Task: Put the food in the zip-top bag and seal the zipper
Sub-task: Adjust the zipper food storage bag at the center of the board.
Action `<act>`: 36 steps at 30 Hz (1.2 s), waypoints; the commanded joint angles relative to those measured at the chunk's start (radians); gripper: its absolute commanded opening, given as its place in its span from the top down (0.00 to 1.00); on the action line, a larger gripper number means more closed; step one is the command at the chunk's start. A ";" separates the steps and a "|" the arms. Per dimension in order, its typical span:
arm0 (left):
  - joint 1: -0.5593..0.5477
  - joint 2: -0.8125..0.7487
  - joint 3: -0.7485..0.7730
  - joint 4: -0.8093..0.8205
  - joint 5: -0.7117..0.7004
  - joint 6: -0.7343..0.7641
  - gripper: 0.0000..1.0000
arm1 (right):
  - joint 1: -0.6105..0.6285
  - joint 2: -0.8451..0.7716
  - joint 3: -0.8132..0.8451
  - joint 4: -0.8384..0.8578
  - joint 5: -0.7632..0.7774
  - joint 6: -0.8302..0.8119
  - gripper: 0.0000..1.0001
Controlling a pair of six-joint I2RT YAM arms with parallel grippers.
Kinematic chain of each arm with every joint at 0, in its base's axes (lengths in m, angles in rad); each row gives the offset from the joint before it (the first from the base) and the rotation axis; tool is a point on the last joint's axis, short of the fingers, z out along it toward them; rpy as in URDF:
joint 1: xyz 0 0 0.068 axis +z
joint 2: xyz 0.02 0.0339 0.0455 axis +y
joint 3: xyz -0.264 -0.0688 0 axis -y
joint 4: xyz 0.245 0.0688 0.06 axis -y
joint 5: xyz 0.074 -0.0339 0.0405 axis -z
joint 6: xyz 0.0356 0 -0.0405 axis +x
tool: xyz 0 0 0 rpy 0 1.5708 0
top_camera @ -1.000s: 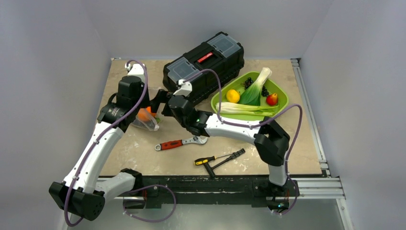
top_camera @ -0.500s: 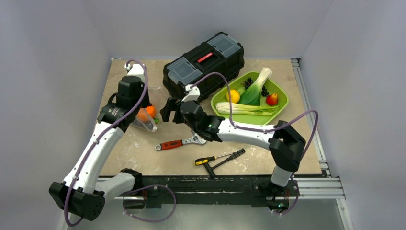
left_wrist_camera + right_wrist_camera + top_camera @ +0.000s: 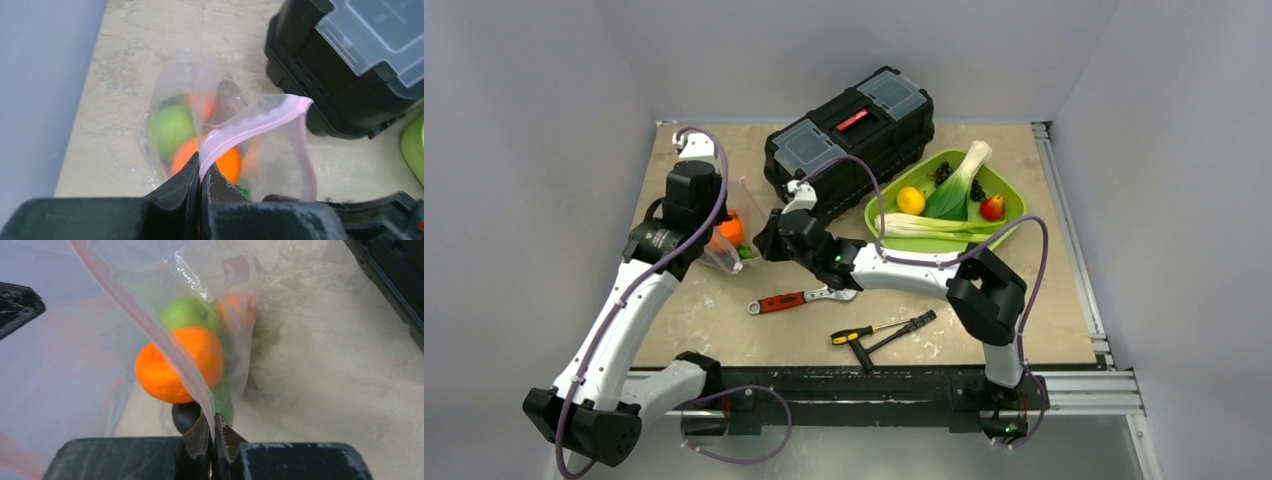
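The clear zip-top bag stands on the table left of the toolbox, held up by both arms. My left gripper is shut on the pink zipper at one end of the mouth. My right gripper is shut on the zipper at the other end, so the mouth gapes between them. Inside lie a green apple, an orange fruit, a second orange piece and a dark piece. From above, my right gripper meets the bag beside the left gripper.
A black toolbox stands just behind the bag. The lime-green tray at the right holds a yellow fruit, a red fruit, black grapes and leafy vegetables. A wrench and screwdrivers lie near the front.
My right gripper drew back from the bag, returned to its mouth and went from open to shut on the pink strip. The left gripper kept its hold and barely moved.
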 commanded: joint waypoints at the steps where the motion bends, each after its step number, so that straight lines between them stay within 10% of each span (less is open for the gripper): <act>1: -0.004 -0.083 0.021 0.023 -0.207 -0.023 1.00 | 0.012 -0.097 0.043 0.082 -0.056 -0.028 1.00; 13: -0.004 0.127 0.160 -0.132 -0.056 -0.015 1.00 | -0.001 -0.056 -0.015 0.196 -0.255 0.045 1.00; 20: -0.002 -0.028 0.021 0.044 -0.057 0.003 1.00 | -0.006 -0.082 -0.034 0.179 -0.255 0.025 0.99; 36: -0.002 -0.053 0.007 0.065 -0.061 0.000 1.00 | -0.007 -0.379 -0.174 -0.046 -0.079 -0.322 0.30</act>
